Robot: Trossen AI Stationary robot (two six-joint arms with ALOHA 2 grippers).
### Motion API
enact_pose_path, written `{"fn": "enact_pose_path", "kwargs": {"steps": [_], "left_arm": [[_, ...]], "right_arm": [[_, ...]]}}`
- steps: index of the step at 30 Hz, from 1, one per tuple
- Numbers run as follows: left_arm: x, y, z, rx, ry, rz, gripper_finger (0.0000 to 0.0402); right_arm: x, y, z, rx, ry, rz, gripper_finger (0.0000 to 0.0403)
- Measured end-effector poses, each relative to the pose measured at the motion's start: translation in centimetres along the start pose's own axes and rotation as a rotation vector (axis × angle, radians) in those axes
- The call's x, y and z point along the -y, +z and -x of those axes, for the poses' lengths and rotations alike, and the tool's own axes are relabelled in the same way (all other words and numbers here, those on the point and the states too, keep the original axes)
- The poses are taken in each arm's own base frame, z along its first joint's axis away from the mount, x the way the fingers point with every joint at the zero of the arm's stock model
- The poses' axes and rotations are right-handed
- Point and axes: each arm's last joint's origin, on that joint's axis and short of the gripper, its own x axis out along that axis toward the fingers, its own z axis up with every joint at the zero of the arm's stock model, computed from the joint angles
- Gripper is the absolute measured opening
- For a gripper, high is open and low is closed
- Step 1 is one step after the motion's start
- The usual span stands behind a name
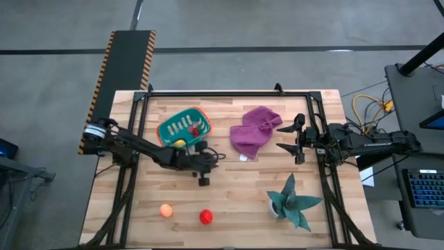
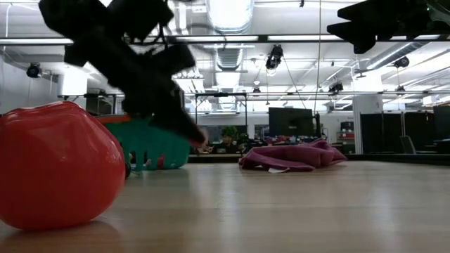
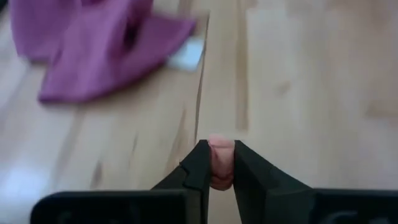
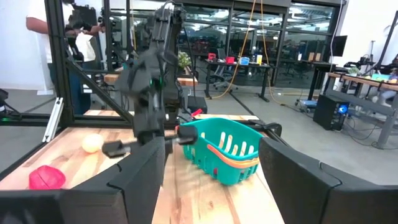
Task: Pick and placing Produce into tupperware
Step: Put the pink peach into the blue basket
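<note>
Just beside the basket (image 1: 184,126), left tool (image 3: 216,163) pinches a small pink piece (image 3: 221,163); lift clear of the rim, release only over the opening; right tool (image 1: 286,138) waits spread.

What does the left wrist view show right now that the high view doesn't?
Left wrist only: a small pink piece pinched in the left gripper. High view only: the teal basket, the orange ball, the red ball, the leafy plant and the open right gripper. Both: the purple cloth and the wooden table.
</note>
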Motion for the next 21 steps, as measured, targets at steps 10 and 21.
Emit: {"fn": "enact_pose_path", "kwargs": {"steps": [10, 21], "left_arm": [[-1.6, 6.5, 6.0, 0.386, -0.012, 0.029, 0.0029], [-3.7, 9.7, 12.8, 0.704, 0.015, 0.062, 0.0029]], "right_arm": [[0.0, 0.0, 0.0, 0.0, 0.0, 0.0, 0.0254], [0.0, 0.0, 0.0, 0.001, 0.0, 0.0, 0.0252]]}}
